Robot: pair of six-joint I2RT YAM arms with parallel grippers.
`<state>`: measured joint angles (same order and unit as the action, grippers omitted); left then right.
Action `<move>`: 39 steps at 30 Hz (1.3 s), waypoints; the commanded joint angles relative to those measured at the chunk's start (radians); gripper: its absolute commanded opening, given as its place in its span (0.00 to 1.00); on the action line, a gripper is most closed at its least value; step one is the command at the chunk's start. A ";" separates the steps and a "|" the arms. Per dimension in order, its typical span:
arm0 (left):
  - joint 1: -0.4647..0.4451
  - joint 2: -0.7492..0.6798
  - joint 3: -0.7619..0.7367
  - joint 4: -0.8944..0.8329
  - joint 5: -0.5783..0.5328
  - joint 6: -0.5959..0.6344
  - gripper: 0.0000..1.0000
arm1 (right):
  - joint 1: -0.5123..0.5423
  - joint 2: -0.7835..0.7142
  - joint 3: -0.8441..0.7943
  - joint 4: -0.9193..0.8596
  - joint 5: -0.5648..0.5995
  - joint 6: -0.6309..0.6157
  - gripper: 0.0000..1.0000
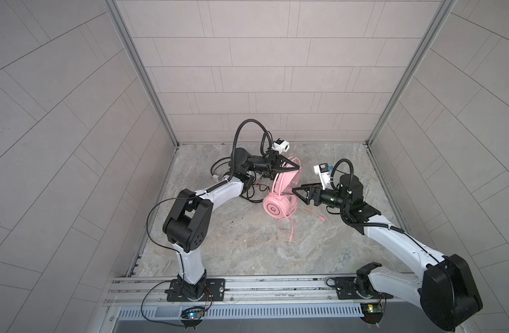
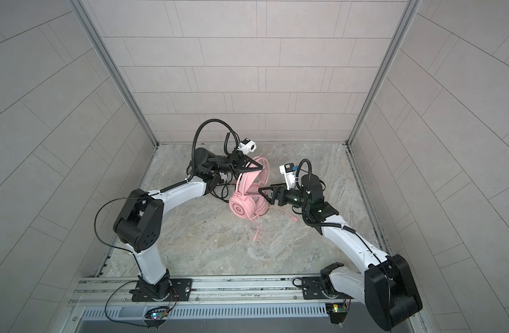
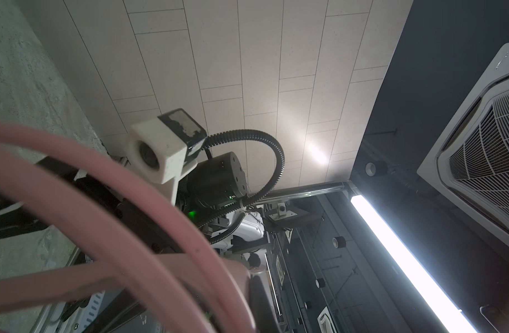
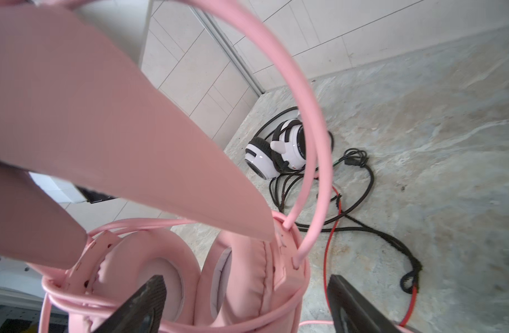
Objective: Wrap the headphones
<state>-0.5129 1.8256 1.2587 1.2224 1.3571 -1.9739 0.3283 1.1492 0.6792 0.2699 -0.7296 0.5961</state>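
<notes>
The pink headphones (image 1: 279, 206) (image 2: 241, 206) stand with both ear cups on the table and the headband up. My left gripper (image 1: 297, 167) (image 2: 259, 166) is shut on the top of the headband, whose pink wires (image 3: 103, 201) fill the left wrist view. My right gripper (image 1: 298, 193) (image 2: 262, 192) is open beside the cups; its fingers (image 4: 143, 305) straddle one cup without touching it. Pink cable (image 4: 74, 299) loops round the cups, and the loose rest (image 1: 290, 227) trails on the table. The white-and-black headphones (image 4: 276, 152) lie at the back left, hidden under the left arm in both top views.
A tangle of black cable (image 4: 360, 184) (image 1: 247, 196) and a red cable (image 4: 331, 230) lies between the two headsets. Tiled walls close in the table on three sides. A metal rail (image 1: 262, 288) carrying both arm bases runs along the front edge.
</notes>
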 commanded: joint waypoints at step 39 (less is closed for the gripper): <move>0.162 -0.213 0.222 -1.720 -0.386 1.401 0.76 | 0.028 0.136 0.353 -0.516 0.183 -0.331 0.02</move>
<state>-0.3588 1.7275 1.2785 0.5438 1.2613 -1.4292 0.3763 1.3014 0.9897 -0.1692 -0.5510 0.3023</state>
